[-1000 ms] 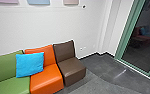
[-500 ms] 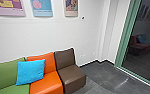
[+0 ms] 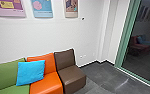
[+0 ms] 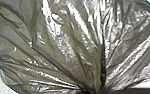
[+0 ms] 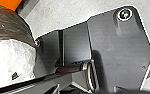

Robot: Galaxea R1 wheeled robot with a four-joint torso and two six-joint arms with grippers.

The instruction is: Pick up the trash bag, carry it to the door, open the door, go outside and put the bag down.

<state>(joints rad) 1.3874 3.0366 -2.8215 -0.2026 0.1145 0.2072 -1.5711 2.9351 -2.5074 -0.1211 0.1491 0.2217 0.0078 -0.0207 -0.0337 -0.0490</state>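
Trash bag (image 4: 66,47), dark and sheer, gathered neck pinched in left claw (image 4: 94,91), contents unclear, right claw (image 5: 134,92), cannot tell how it stands

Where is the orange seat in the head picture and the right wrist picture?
Head view: the orange seat is low, left of the middle.
Right wrist view: an orange piece peeks in at a corner, near the trash bag.
Shared landmark: the green seat, beside it.
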